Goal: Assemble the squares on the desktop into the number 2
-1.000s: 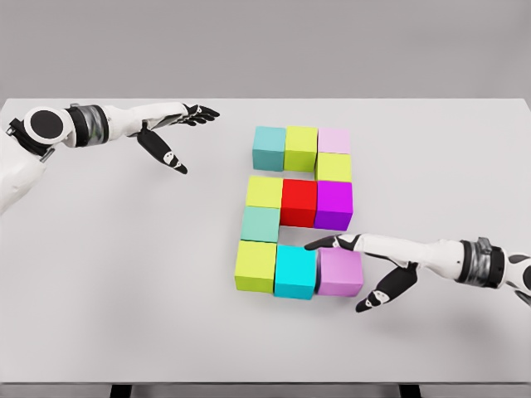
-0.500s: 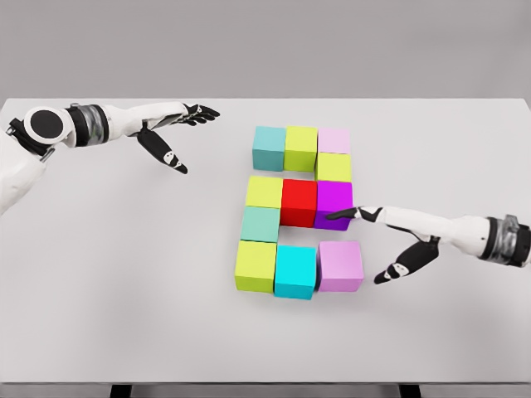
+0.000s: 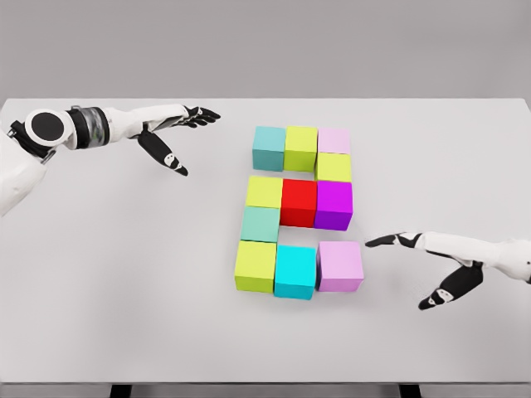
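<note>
Several coloured cubes sit together mid-table in the shape of a 2. The top row runs teal (image 3: 269, 148), yellow-green (image 3: 301, 148), pale pink (image 3: 334, 140), with a yellow-green cube (image 3: 333, 167) below the pink. The middle row is yellow-green (image 3: 264, 191), red (image 3: 299, 202), magenta (image 3: 333, 204). A mint cube (image 3: 260, 224) links down to the bottom row: yellow-green (image 3: 256, 265), cyan (image 3: 295, 271), lilac (image 3: 340, 266). My right hand (image 3: 415, 259) hovers open just right of the lilac cube, apart from it. My left hand (image 3: 178, 137) hangs open at the upper left, far from the cubes.
The grey table (image 3: 124, 274) stretches wide on both sides of the cube group. Its front edge (image 3: 265, 383) runs along the bottom of the view, and a grey wall lies behind the far edge.
My right hand has pulled back from the magenta cube to the right and slightly down. The left arm and all cubes have stayed still.
</note>
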Robot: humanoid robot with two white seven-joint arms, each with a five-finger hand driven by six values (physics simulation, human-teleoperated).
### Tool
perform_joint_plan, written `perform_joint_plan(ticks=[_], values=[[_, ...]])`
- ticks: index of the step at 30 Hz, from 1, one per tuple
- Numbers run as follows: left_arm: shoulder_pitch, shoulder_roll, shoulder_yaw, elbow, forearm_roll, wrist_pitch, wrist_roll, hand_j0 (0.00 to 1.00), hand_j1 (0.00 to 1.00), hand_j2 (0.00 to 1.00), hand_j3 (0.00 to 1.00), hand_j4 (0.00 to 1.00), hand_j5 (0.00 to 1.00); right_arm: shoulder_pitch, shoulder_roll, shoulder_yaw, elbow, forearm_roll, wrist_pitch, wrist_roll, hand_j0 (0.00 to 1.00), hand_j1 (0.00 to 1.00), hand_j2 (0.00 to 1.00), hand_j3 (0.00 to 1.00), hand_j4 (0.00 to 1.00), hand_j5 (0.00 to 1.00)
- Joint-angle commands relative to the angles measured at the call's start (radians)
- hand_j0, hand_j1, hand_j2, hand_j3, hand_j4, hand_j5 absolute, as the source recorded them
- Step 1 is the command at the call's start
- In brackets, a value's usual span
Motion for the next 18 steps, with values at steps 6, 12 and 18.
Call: perform_joint_plan(ticks=[6, 12, 18], values=[[0.0, 0.002, 0.002, -0.001, 0.005, 0.001, 0.0, 1.0, 1.0, 1.0, 1.0, 1.0, 1.0, 0.028, -0.033, 0.002, -0.074, 0.041, 0.002, 0.0, 1.0, 1.0, 1.0, 1.0, 1.0, 1.0], [0.0, 0.002, 0.005, 0.001, 0.005, 0.001, 0.0, 1.0, 1.0, 1.0, 1.0, 1.0, 1.0, 0.048, -0.033, 0.002, -0.103, 0.06, 0.002, 0.0, 1.0, 1.0, 1.0, 1.0, 1.0, 1.0], [0.0, 0.002, 0.006, 0.001, 0.005, 0.001, 0.0, 1.0, 1.0, 1.0, 1.0, 1.0, 1.0, 0.048, -0.033, -0.004, -0.106, 0.06, 0.002, 0.0, 1.0, 1.0, 1.0, 1.0, 1.0, 1.0]])
